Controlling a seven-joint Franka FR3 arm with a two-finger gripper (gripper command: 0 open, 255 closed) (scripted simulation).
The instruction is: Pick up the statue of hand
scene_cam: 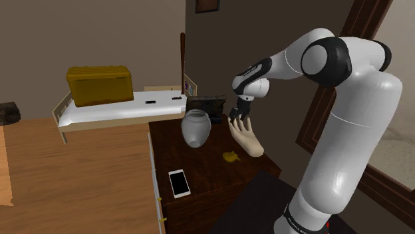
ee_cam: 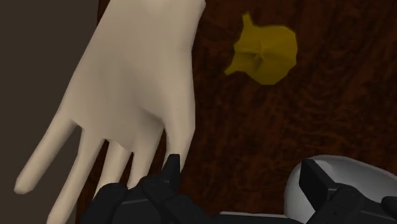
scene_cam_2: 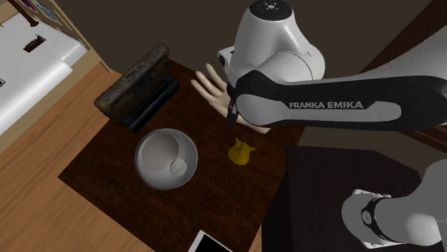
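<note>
On the shoulder view's left, a mustard box (scene_cam: 100,85) on a white bed (scene_cam: 120,110). Next, on the dark table (scene_cam: 206,170): a white phone (scene_cam: 179,182) near the front edge, a pale round vase (scene_cam: 196,127), a small yellow lump (scene_cam: 231,157), then the cream hand statue (scene_cam: 247,139) at the right side, its digits pointing up. Just above them, the gripper (scene_cam: 238,114), black fingers (ee_cam: 168,175) spread apart, clasping nothing.

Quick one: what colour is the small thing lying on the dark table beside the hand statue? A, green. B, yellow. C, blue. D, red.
B: the lump lying on the table next to the pale hand statue is plainly yellow.
</note>
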